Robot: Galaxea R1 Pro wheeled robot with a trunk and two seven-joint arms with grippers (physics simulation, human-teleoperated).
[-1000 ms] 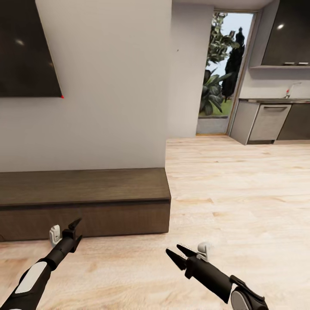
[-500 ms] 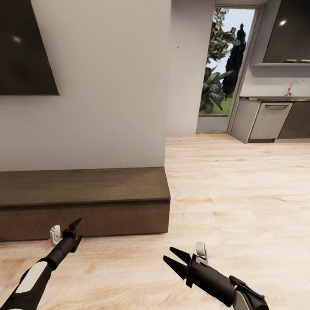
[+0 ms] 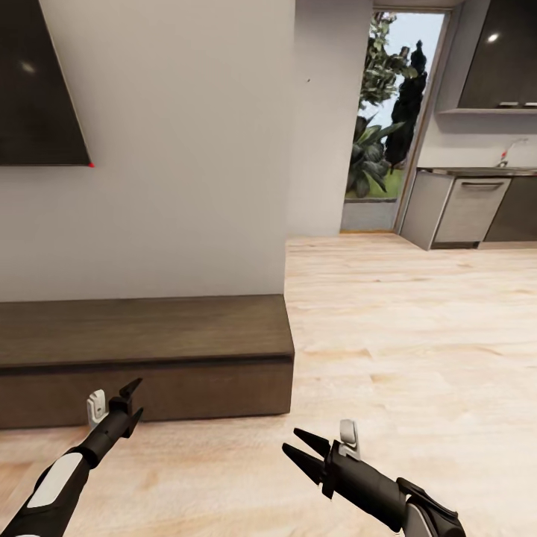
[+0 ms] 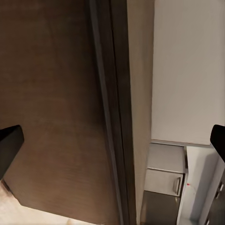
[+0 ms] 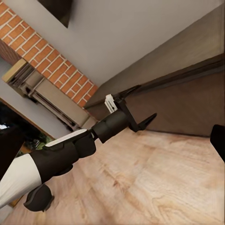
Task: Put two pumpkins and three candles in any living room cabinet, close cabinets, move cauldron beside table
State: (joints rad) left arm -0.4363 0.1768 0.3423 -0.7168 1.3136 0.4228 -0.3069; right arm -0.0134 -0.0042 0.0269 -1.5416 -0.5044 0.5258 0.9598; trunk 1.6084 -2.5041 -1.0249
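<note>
The cabinet (image 3: pixel 149 335), a long low dark-brown unit, stands against the white wall at the left with its fronts flush and shut. My left gripper (image 3: pixel 136 395) hovers open just in front of its lower face. The left wrist view looks close along the cabinet's front (image 4: pixel 56 103), with the fingertips spread wide. My right gripper (image 3: pixel 291 440) is open over the wood floor, off the cabinet's right end, holding nothing. From the right wrist I see the left gripper (image 5: pixel 145 101) beside the cabinet (image 5: pixel 187 89). The pumpkins, candles, cauldron and table are out of view.
A black screen (image 3: pixel 37 82) hangs on the wall above the cabinet. Pale wood floor (image 3: pixel 410 335) stretches right toward kitchen units (image 3: pixel 466 212) and a glass doorway with plants (image 3: pixel 384 127). A brick wall (image 5: pixel 47 51) stands beyond the cabinet's far end.
The view has moved slightly forward, so the screen sits further left and the cabinet lower. My right gripper dropped a little and turned. The left gripper holds its place.
</note>
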